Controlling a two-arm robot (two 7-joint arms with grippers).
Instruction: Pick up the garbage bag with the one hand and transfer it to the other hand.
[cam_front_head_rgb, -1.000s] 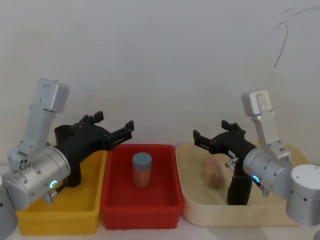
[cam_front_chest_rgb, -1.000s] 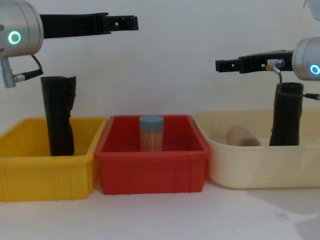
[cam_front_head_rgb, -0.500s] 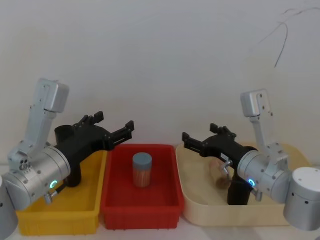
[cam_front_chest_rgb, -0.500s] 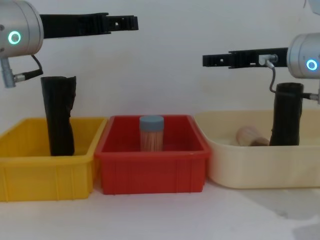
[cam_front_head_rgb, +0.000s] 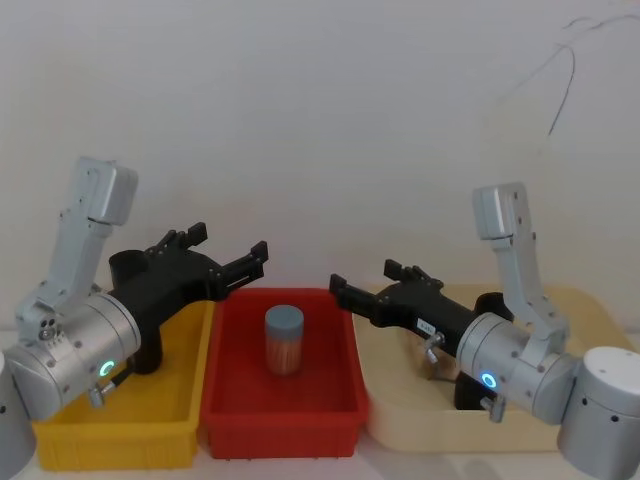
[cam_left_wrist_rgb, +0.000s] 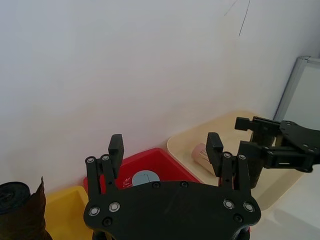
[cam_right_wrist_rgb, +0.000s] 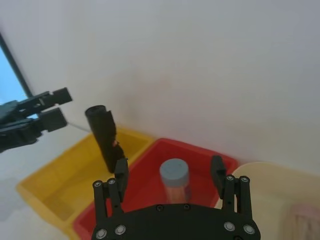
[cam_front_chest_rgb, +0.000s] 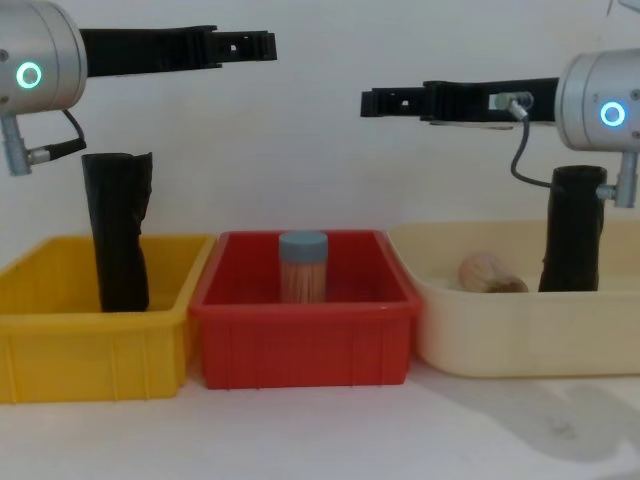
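The garbage bag (cam_front_chest_rgb: 572, 232) stands upright near the middle of the cream tub (cam_front_chest_rgb: 500, 340); in the head view the garbage bag (cam_front_head_rgb: 467, 384) is partly hidden behind my right arm. My right gripper (cam_front_head_rgb: 366, 280), on the blue-ringed arm, is open and empty. It reaches left, well above the tub's left end and away from the bag; the chest view puts the right gripper (cam_front_chest_rgb: 372, 102) above the bag's top. My left gripper (cam_front_head_rgb: 228, 243), green-ringed, is open and empty, high over the seam between the yellow and red bins (cam_front_chest_rgb: 262, 43).
A second black roll (cam_front_chest_rgb: 116, 232) with a ragged top stands in the yellow bin (cam_front_chest_rgb: 90, 360). The red bin (cam_front_chest_rgb: 300, 345) holds a blue-lidded jar (cam_front_chest_rgb: 302, 266). A tan cylinder (cam_front_chest_rgb: 483, 273) lies in the cream tub. A white wall runs close behind.
My right gripper has swung left and risen slightly, from over the cream tub toward the red bin. The left arm and both black rolls have stayed put.
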